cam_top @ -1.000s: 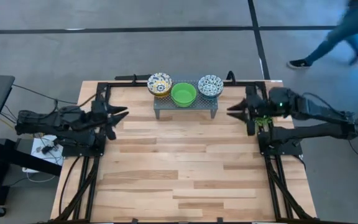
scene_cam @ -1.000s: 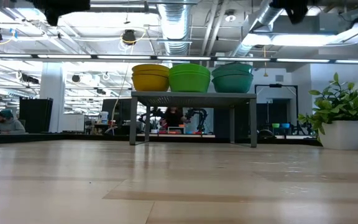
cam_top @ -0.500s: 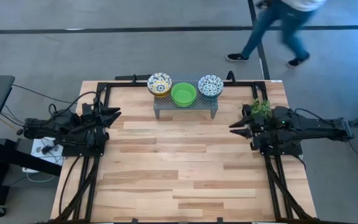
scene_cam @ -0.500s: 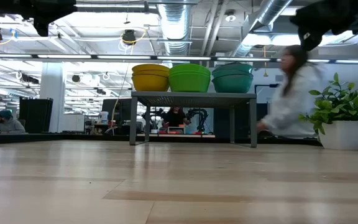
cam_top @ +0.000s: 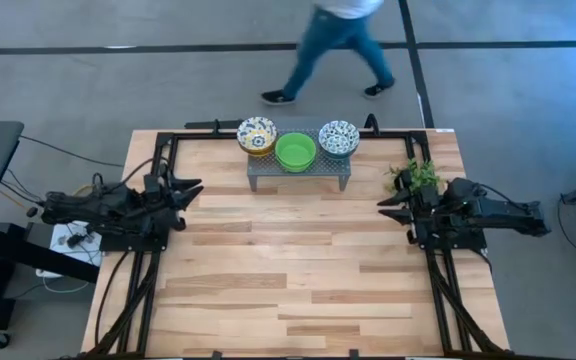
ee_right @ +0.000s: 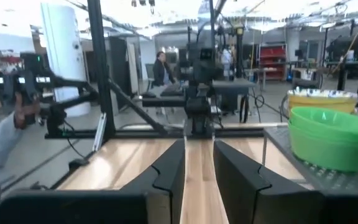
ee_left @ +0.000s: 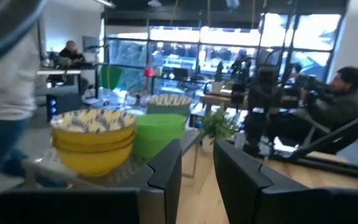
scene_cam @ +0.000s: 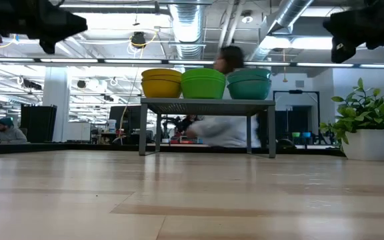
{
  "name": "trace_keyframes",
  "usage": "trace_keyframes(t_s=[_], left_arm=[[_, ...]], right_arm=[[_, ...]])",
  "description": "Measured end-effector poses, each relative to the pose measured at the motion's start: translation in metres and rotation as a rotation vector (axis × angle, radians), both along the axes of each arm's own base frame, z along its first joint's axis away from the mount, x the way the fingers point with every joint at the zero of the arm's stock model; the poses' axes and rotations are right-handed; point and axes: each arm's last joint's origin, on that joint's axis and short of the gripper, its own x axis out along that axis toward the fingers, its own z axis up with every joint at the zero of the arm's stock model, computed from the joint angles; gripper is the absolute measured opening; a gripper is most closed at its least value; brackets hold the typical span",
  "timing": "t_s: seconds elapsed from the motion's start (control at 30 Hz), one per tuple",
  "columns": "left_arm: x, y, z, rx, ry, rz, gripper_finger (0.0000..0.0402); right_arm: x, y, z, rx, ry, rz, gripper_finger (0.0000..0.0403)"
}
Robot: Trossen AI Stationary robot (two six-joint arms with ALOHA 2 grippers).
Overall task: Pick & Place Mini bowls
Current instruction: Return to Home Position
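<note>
Green, yellow and blue-patterned mini bowls (cam_top: 296, 150) stacked atop the grey rack (cam_top: 298, 181): leave undisturbed. Fold left end effector (cam_top: 194, 188) and right end effector (cam_top: 382, 207), both slightly parted and empty, home slowly, well clear either side of the rack.

A walking person (cam_top: 333, 45) beyond the table (cam_top: 298, 270) is motion-blurred and cut off by the high view's top edge. From above, each stack of small round bowls (cam_top: 295, 152) on the grey perforated metal rack (cam_top: 298, 180) shows only its top bowl. The low view's top edge crops the dark left arm (scene_cam: 39, 23) and the dark right arm (scene_cam: 369, 27).
</note>
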Motion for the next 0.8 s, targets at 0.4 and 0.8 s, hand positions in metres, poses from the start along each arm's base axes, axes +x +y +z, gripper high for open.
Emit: trace_keyframes(t_s=[0.4,0.8], left_arm=[[0.010,0.003,-0.027,-0.024,-0.148,0.061,0.0094],[0.015,0.002,-0.035,0.108,-0.141,-0.123,0.0094]], right_arm=[[0.010,0.001,-0.025,0.013,-0.089,0.034,0.0081],[0.010,0.000,-0.025,-0.019,-0.091,0.021,0.0081]])
